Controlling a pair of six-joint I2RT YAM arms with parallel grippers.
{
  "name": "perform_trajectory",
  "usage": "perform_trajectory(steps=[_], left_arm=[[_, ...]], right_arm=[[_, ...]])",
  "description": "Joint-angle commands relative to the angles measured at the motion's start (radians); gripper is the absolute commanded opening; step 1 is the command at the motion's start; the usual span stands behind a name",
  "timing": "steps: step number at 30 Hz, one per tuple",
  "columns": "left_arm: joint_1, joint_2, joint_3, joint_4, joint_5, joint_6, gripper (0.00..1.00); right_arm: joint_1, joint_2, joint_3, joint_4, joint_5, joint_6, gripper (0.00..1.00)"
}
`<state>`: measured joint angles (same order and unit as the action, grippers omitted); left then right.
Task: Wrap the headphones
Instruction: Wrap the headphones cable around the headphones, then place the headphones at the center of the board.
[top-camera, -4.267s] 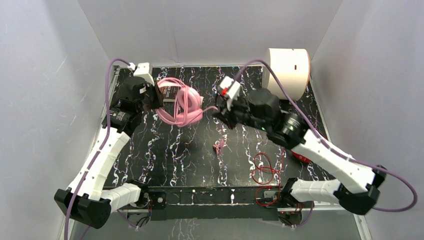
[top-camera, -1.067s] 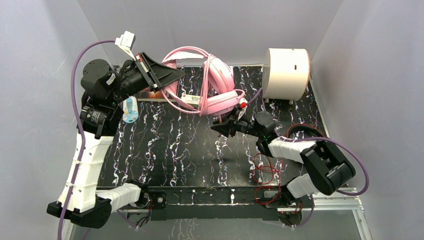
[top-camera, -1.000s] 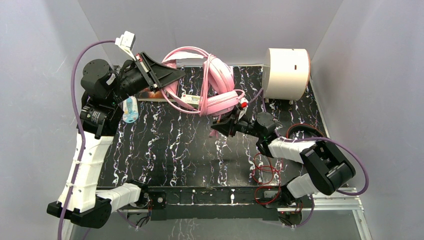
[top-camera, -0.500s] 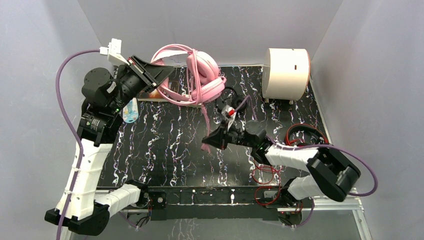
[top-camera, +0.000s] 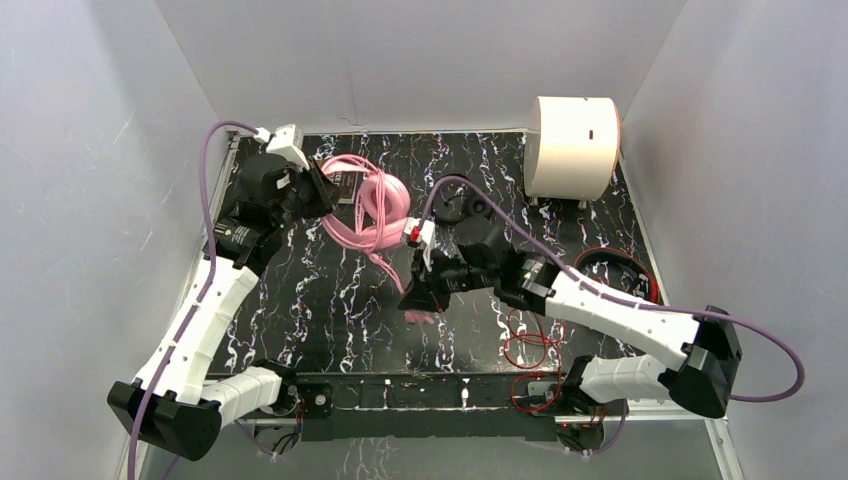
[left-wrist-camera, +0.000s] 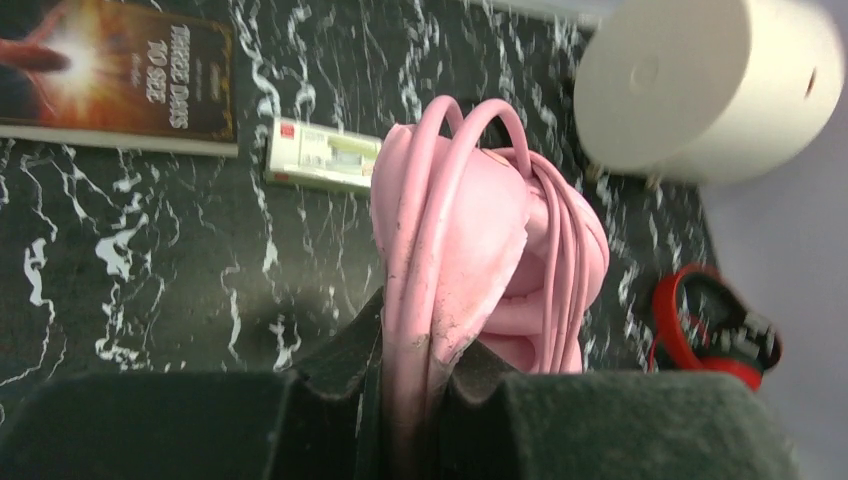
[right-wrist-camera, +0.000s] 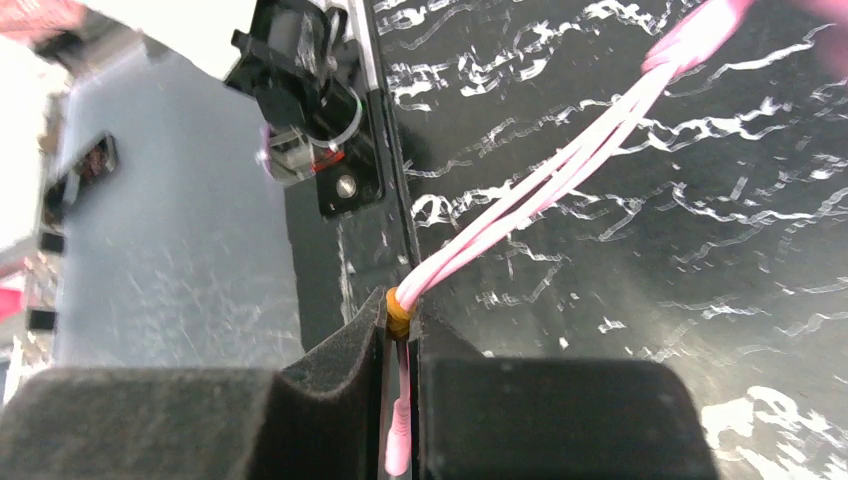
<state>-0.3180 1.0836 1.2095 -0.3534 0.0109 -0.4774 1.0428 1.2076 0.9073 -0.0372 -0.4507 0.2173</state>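
The pink headphones (top-camera: 378, 205) hang at the back left with their cable wound round them; they also show in the left wrist view (left-wrist-camera: 480, 230). My left gripper (top-camera: 322, 192) is shut on their headband and cable loops (left-wrist-camera: 425, 340). A pink cable strand (top-camera: 385, 262) runs down to my right gripper (top-camera: 414, 300), which is shut on the cable end (right-wrist-camera: 540, 185) just below a yellow band (right-wrist-camera: 398, 306), with the plug (right-wrist-camera: 396, 452) between the jaws. The red headphones (top-camera: 612, 268) lie at the right, their red cable (top-camera: 527, 340) near the front. A black headset (top-camera: 458, 203) is partly hidden behind the right arm.
A white cylinder (top-camera: 572, 145) stands at the back right (left-wrist-camera: 710, 90). A book (left-wrist-camera: 110, 70) and a small white box (left-wrist-camera: 322, 155) lie at the back left, under the pink headphones. Grey walls close in the table on three sides.
My left arm has brought the pink headphones down and back toward the back left. My right gripper has pulled the cable end lower and nearer the table's front.
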Motion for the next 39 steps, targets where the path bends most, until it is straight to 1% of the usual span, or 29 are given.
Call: perform_trajectory(steps=[1, 3, 6, 8, 12, 16, 19, 22, 28, 33, 34, 37, 39], left_arm=[[0.005, -0.002, 0.005, -0.037, 0.187, 0.159, 0.0], [0.005, -0.016, -0.026, -0.087, 0.269, 0.167, 0.0], [0.004, -0.026, -0.043, -0.161, 0.395, 0.183, 0.0], [0.004, -0.024, -0.04, -0.198, 0.475, 0.193, 0.0], [0.0, -0.013, -0.021, -0.255, 0.55, 0.19, 0.0], [-0.006, 0.012, -0.023, -0.266, 0.665, 0.164, 0.0], [-0.014, 0.02, -0.047, -0.267, 0.688, 0.155, 0.0], [-0.017, 0.034, -0.069, -0.267, 0.735, 0.148, 0.0], [-0.021, 0.032, -0.113, -0.237, 0.807, 0.131, 0.0], [-0.021, 0.044, -0.15, -0.213, 0.816, 0.123, 0.0], [-0.021, 0.049, -0.159, -0.208, 0.82, 0.124, 0.0], [-0.021, 0.064, -0.201, -0.19, 0.84, 0.121, 0.0], [-0.022, 0.068, -0.228, -0.181, 0.831, 0.114, 0.0]], right_arm=[[0.016, -0.015, 0.292, -0.496, 0.048, -0.305, 0.0], [0.016, 0.026, 0.393, -0.611, 0.171, -0.401, 0.0], [0.016, 0.073, 0.494, -0.682, 0.295, -0.541, 0.0], [0.015, 0.103, 0.543, -0.691, 0.337, -0.615, 0.01], [0.015, 0.163, 0.624, -0.688, 0.356, -0.747, 0.01], [0.018, 0.229, 0.669, -0.664, 0.435, -0.874, 0.01], [0.023, 0.271, 0.693, -0.636, 0.5, -0.97, 0.01], [0.038, 0.31, 0.728, -0.633, 0.519, -1.045, 0.02], [0.061, 0.363, 0.73, -0.651, 0.539, -1.177, 0.06], [0.065, 0.394, 0.708, -0.657, 0.517, -1.235, 0.09], [0.065, 0.399, 0.705, -0.657, 0.508, -1.24, 0.11], [0.065, 0.406, 0.682, -0.65, 0.499, -1.262, 0.23], [0.065, 0.411, 0.664, -0.645, 0.506, -1.274, 0.26]])
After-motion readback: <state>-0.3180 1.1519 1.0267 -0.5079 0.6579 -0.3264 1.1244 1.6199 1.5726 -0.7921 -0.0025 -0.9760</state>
